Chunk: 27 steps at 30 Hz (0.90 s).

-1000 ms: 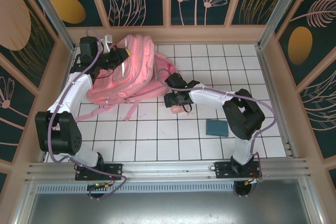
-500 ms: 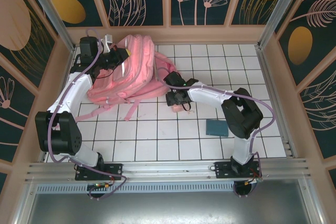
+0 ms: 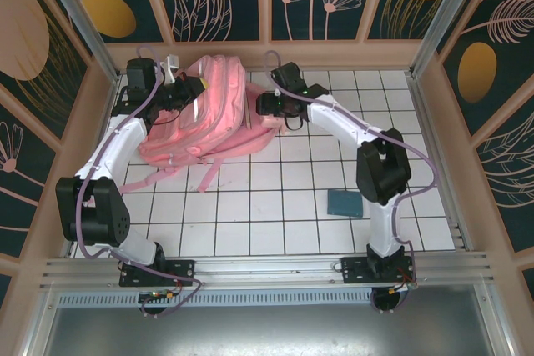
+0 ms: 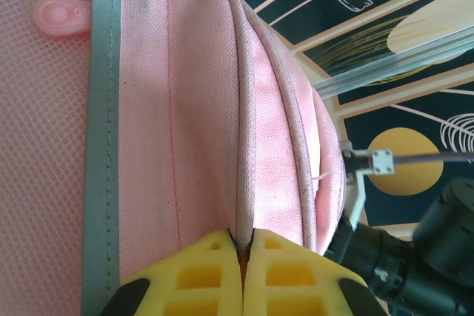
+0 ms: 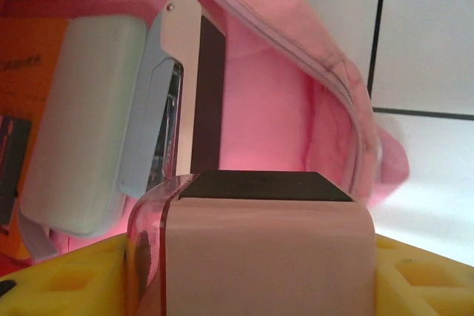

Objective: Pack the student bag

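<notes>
The student bag [image 3: 213, 114], a large pink backpack, lies at the back left of the tiled table. My left gripper [image 3: 190, 89] is at its top left. In the left wrist view this gripper [image 4: 243, 257] is shut, its yellow fingers [image 4: 185, 271] pinching a raised seam of the bag [image 4: 192, 94]. My right gripper [image 3: 271, 106] is at the bag's right end. Its yellow fingers [image 5: 422, 271] are shut on a pale pink blocky item with a dark top [image 5: 259, 249], held at the bag's open mouth [image 5: 296, 109].
Inside the bag lie a pale green rounded case, a blue-grey and pink stapler-like thing [image 5: 96, 138] and something orange [image 5: 22, 64]. A teal flat item [image 3: 344, 203] lies on the table [image 3: 275, 214] in front of the right arm. Pink straps [image 3: 209, 174] trail forward from the bag. Wooden walls enclose the table.
My right gripper closed on the pink item on the tiles in front of the bag, then carried it back to the bag's right-end opening. The left arm has not moved.
</notes>
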Motion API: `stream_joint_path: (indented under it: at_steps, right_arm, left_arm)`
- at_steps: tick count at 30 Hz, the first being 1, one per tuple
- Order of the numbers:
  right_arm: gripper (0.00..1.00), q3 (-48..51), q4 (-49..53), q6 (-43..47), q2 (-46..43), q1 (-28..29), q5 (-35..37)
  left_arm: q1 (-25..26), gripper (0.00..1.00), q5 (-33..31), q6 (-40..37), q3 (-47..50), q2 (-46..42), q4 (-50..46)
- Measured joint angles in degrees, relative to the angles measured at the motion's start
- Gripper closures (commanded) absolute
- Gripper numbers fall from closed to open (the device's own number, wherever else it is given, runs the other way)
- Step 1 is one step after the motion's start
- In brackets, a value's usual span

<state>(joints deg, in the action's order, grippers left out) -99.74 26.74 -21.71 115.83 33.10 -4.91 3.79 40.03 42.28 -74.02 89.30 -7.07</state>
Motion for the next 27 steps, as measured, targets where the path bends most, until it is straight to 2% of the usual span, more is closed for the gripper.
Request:
stream_joint_path:
  at_steps: [10,16,22,27]
  right_arm:
    - [0.41,-9.4,-5.2,-4.5,10.8,-1.2,-9.2]
    - [0.41,-12.4,-8.6,-9.2,14.0,-1.8,-13.7]
    - [0.41,-12.4,-8.9,-10.6,15.0,-3.4,-14.4]
    - [0.41,-11.0,-8.5,-9.6,15.0,-3.4,-12.0]
  left_arm:
    - [0.0,1.0,0.0,0.0,0.0,0.0,0.0]
    - [0.0,1.0,0.0,0.0,0.0,0.0,0.0]
    - [0.0,1.0,0.0,0.0,0.0,0.0,0.0]
    - [0.0,1.0,0.0,0.0,0.0,0.0,0.0]
